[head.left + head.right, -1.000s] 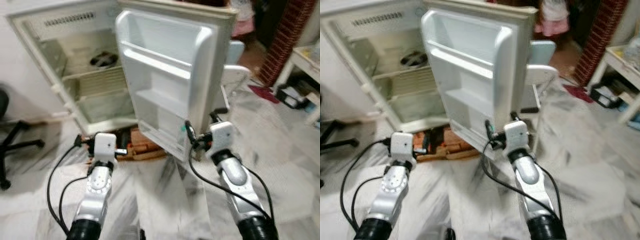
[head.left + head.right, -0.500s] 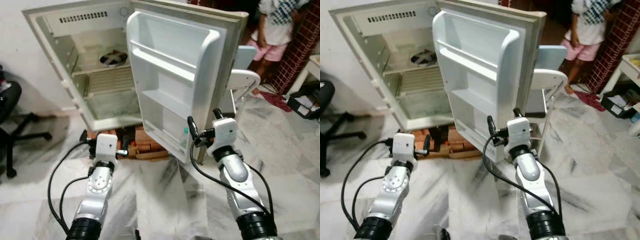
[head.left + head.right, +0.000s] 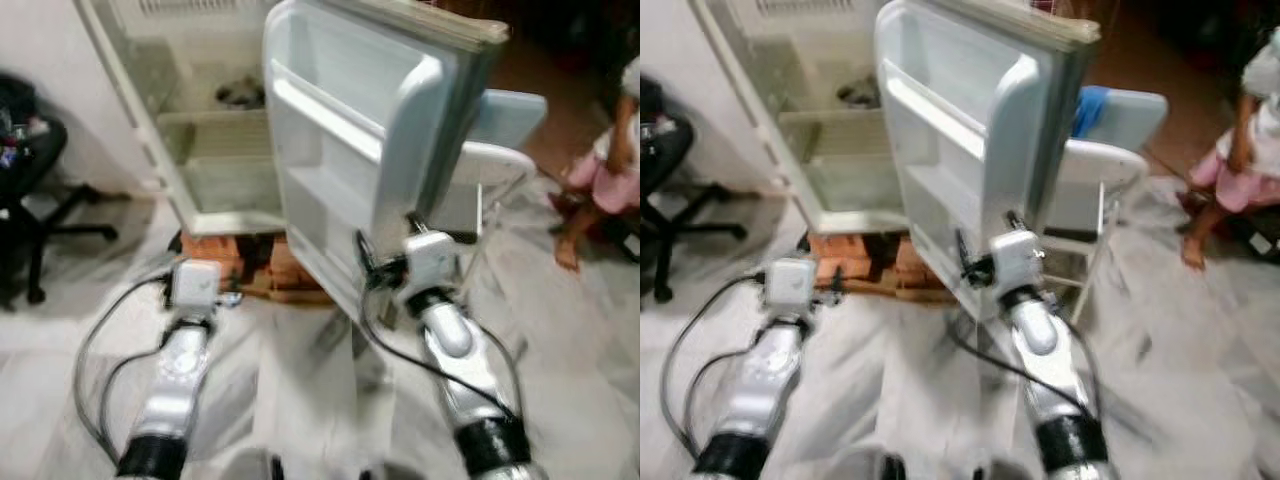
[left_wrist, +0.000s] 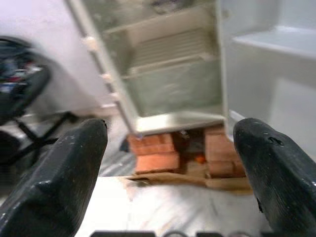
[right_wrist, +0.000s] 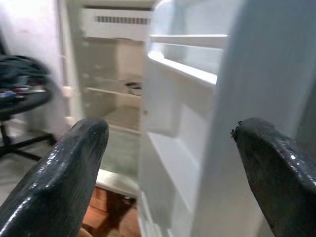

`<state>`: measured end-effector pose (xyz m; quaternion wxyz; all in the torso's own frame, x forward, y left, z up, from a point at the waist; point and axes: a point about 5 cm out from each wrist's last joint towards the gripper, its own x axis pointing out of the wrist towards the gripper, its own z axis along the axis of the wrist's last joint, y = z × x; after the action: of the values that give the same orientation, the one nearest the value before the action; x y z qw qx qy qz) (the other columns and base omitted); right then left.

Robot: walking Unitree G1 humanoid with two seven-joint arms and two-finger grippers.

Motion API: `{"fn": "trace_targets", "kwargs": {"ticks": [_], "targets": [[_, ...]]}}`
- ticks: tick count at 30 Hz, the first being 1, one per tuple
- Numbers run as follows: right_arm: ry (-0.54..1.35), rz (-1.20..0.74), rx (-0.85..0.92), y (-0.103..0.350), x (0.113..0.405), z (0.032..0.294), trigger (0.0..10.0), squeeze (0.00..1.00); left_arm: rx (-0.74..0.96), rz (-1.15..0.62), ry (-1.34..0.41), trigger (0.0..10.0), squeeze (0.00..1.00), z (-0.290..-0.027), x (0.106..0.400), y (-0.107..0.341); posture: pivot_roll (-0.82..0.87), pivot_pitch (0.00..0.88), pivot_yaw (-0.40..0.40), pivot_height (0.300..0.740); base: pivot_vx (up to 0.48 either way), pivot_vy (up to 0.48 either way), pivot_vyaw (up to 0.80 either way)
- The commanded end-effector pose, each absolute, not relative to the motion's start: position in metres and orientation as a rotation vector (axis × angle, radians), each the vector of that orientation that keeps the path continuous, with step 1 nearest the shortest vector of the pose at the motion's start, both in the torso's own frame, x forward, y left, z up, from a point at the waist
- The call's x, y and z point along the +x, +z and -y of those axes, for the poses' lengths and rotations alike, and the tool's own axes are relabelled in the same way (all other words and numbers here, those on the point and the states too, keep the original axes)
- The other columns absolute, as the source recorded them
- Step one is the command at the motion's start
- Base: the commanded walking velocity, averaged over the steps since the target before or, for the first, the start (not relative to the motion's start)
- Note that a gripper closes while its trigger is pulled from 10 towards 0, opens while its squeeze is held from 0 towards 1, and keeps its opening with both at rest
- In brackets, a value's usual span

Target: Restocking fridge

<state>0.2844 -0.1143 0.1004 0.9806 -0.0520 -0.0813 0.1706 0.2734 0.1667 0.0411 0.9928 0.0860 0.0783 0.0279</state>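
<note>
**Both claws empty at the open fridge**

Clearly nothing is in hand yet; the left claw [image 4: 163,163] and right claw [image 5: 168,173] gape wide, empty, before the open fridge [image 3: 215,150] on its bricks [image 3: 225,265]; its door [image 3: 350,170] stands just beside the right claw — steady the walk, then fetch stock, minding the chair [image 3: 490,150] and the person [image 3: 610,160].

This looks like a lived-in home, though the head views are somewhat blurred. Ahead of the grippers a small white fridge [image 3: 215,120] stands open on bricks [image 4: 157,155] over a marble-patterned floor [image 3: 1180,370]. A white chair [image 3: 1095,175] sits behind its door, an office chair [image 3: 30,180] off to the left, and a person [image 3: 1245,150] stands to the right.
</note>
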Motion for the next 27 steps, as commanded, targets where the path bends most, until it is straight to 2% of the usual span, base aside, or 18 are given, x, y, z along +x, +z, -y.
{"fn": "trace_targets", "kwargs": {"ticks": [1, 5, 14, 27], "targets": [[0.326, 0.153, -0.111, 0.0984, 0.2837, 0.1208, 10.0, 0.0, 0.151, -0.138, 0.039, 10.0, 0.0, -0.1606, 0.2746, 0.0437, -0.07, 0.0, 0.059, 0.74, 0.0, 0.0, 0.78], [0.324, 0.151, -0.112, 0.098, 0.2836, 0.1222, 10.0, 0.0, 0.148, -0.134, 0.04, 10.0, 0.0, -0.1595, 0.2742, 0.0441, -0.07, 0.0, 0.06, 0.74, 0.0, 0.0, 0.73], [0.295, 0.158, -0.12, 0.0983, 0.2846, 0.1244, 10.0, 0.0, 0.151, -0.123, 0.025, 10.0, 0.0, -0.1594, 0.2747, 0.0451, -0.08, 0.0, 0.061, 0.74, 0.0, 0.0, 0.0], [0.274, 0.163, -0.134, 0.0987, 0.286, 0.1266, 10.0, 0.0, 0.151, -0.125, 0.021, 10.0, 0.0, -0.1591, 0.274, 0.0447, -0.08, 0.0, 0.061, 0.74, 0.281, 0.0, 0.0]]}}
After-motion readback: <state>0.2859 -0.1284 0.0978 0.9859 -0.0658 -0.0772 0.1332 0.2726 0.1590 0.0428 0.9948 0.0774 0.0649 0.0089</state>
